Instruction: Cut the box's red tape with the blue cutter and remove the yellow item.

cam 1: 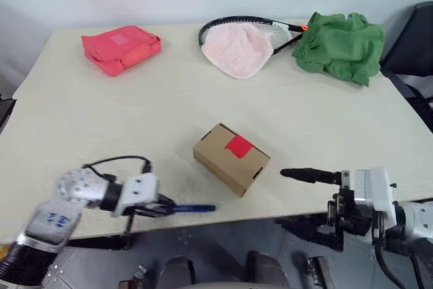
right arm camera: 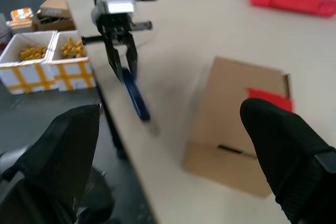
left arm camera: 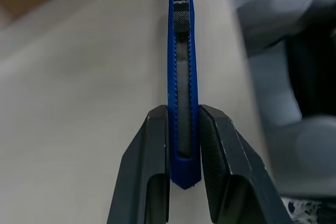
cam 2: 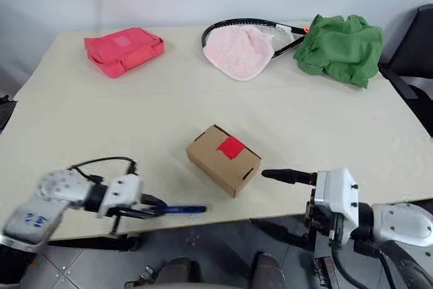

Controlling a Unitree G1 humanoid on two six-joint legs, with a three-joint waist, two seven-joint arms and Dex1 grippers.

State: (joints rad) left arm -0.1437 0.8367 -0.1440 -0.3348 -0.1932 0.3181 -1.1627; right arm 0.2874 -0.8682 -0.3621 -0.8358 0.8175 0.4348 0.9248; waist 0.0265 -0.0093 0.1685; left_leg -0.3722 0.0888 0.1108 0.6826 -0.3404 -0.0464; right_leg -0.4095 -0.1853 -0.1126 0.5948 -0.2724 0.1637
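Left gripper (cam 1: 162,206) at near table (cam 1: 81,133) edge, fingers clamped on blue cutter (cam 1: 193,208), tip pointing toward box (cam 1: 231,158). Box sits mid-table, closed, red tape (cam 1: 238,146) on top. Right gripper (right arm camera: 173,150) beside box, fingers wide apart, holding nothing.

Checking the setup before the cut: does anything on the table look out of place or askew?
Mostly tidy. The small brown cardboard box sits skewed to the table edge, red tape intact. A pink cloth is draped over a black racket. The left gripper grips the slim blue cutter.
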